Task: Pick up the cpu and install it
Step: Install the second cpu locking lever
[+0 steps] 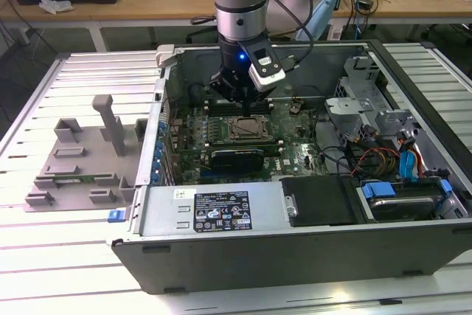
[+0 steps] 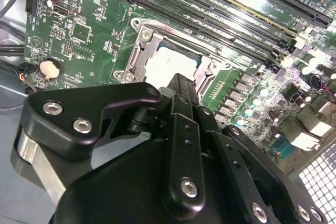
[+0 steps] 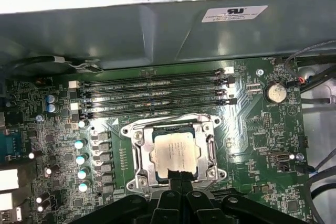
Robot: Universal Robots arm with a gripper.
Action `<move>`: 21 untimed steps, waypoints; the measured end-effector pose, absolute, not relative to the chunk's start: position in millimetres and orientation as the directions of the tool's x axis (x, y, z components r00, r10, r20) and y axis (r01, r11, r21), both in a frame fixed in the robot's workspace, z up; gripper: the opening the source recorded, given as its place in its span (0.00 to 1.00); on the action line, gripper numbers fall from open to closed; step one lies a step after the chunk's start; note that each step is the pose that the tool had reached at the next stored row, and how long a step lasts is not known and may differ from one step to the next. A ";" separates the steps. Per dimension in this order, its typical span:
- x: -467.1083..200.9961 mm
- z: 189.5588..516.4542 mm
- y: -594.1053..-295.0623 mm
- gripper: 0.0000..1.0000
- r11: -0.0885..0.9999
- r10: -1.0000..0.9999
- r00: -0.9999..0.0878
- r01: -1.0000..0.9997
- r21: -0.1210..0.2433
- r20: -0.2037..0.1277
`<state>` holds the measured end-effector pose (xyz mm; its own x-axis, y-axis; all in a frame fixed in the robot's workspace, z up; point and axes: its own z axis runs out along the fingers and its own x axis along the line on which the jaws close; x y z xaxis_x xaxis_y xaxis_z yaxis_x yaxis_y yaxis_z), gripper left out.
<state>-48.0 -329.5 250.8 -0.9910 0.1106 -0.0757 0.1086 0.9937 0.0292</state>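
The cpu (image 3: 176, 153), a small silver-grey square, lies flat inside the open metal-framed socket (image 3: 134, 153) on the green motherboard (image 3: 252, 129). In the second wrist view the cpu (image 2: 163, 61) shows just past my fingertips. My gripper (image 3: 177, 176) hangs above the socket with its two black fingers pressed together. Their tips overlap the cpu's nearest edge, and nothing is visible between them. In the exterior view the gripper (image 1: 240, 97) hovers inside the open computer case, a short way over the socket (image 1: 247, 129).
The case walls (image 1: 221, 215) ring the motherboard. Memory slots (image 3: 152, 93) run beside the socket. At the exterior view's right are a drive cage (image 1: 369, 108) and coloured cables (image 1: 376, 160). A grey tray with blocks (image 1: 81, 160) sits outside the case at the exterior view's left.
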 end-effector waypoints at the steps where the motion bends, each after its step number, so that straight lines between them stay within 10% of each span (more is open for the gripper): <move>1: -48.0 251.1 -329.5 0.11 0.994 0.111 -0.991 0.109 0.029 -0.076; 21: -48.2 251.8 -341.1 0.11 0.994 0.111 -0.991 0.109 0.029 -0.076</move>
